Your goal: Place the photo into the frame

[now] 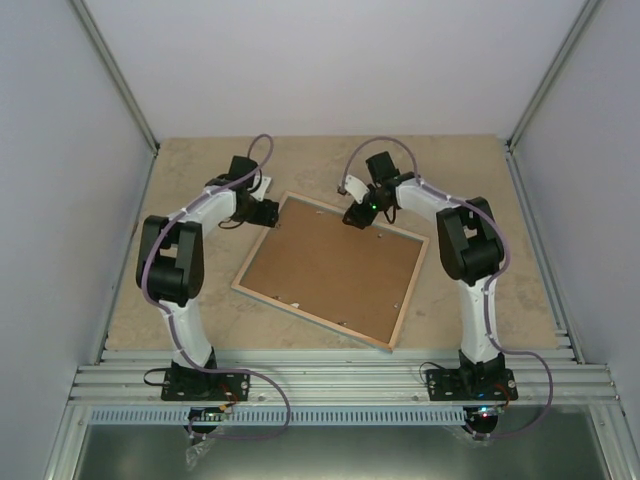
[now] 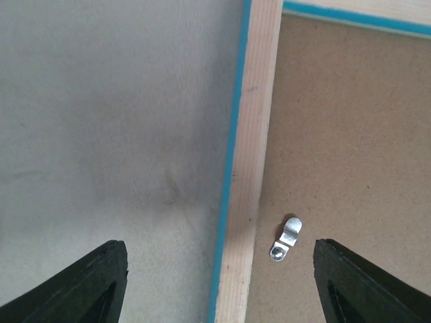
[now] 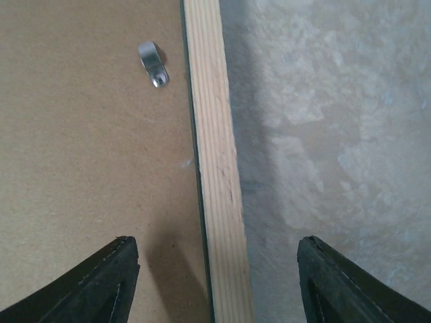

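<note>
Wooden frame [image 2: 252, 134] rails bisect left tool [image 2: 219, 246], right tool [image 3: 215, 241].

Setting: robot lab test cell. Plain white panel walls [image 1: 330, 60] enclose a beige tabletop [image 1: 190, 165]; aluminium extrusion rails [image 1: 340, 378] along the near edge (both arm bases [image 1: 200, 382] bolted there).

Frame [image 2: 252, 134] cropped in wrist views
</note>
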You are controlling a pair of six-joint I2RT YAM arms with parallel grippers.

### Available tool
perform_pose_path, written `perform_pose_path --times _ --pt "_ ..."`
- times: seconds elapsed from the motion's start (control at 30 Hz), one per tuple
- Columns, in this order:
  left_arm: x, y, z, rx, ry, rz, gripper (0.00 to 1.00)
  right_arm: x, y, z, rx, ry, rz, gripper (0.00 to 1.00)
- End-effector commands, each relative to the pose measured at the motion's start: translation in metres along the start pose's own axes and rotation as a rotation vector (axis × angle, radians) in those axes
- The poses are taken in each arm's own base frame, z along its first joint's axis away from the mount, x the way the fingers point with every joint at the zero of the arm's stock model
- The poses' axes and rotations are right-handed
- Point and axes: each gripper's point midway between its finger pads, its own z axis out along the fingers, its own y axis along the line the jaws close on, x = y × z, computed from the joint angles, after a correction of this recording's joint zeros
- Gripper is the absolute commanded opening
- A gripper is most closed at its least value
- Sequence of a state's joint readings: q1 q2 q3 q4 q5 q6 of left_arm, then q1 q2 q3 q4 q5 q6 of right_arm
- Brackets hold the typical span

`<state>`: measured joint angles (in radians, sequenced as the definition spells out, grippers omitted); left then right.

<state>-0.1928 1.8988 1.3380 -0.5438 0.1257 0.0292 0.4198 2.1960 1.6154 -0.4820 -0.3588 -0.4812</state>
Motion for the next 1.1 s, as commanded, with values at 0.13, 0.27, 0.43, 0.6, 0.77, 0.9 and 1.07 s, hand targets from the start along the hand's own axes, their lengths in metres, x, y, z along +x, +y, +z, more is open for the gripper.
perform_pose_path --times 0.13,0.27,0.43,0.6,0.77,0.9,1.07 --pt "0.021 -0.007 0.015 0.045 0.061 -0.013 0.71 -0.033 0.009 0.011 -0.067 -0.015 0.040 0.72" --pt "0.029 -0.008 0.017 0.052 0.075 -0.011 0.66 -0.043 0.010 0.029 -0.060 -0.003 0.028 0.73" --pt "0.038 -0.010 0.020 0.066 0.092 -0.020 0.61 -0.045 0.015 0.050 -0.042 0.025 0.024 0.73" --pt "0.047 -0.010 0.024 0.064 0.109 -0.020 0.53 -0.039 0.010 0.065 0.002 0.053 0.073 0.71" --pt "0.058 -0.013 0.029 0.063 0.136 -0.007 0.47 -0.029 0.001 0.077 0.072 0.086 0.140 0.66" --pt "0.064 -0.014 0.032 0.060 0.153 -0.004 0.39 -0.023 -0.004 0.083 0.128 0.116 0.156 0.59" --pt "0.071 -0.015 0.034 0.054 0.168 -0.003 0.28 -0.015 -0.011 0.084 0.191 0.140 0.187 0.46"
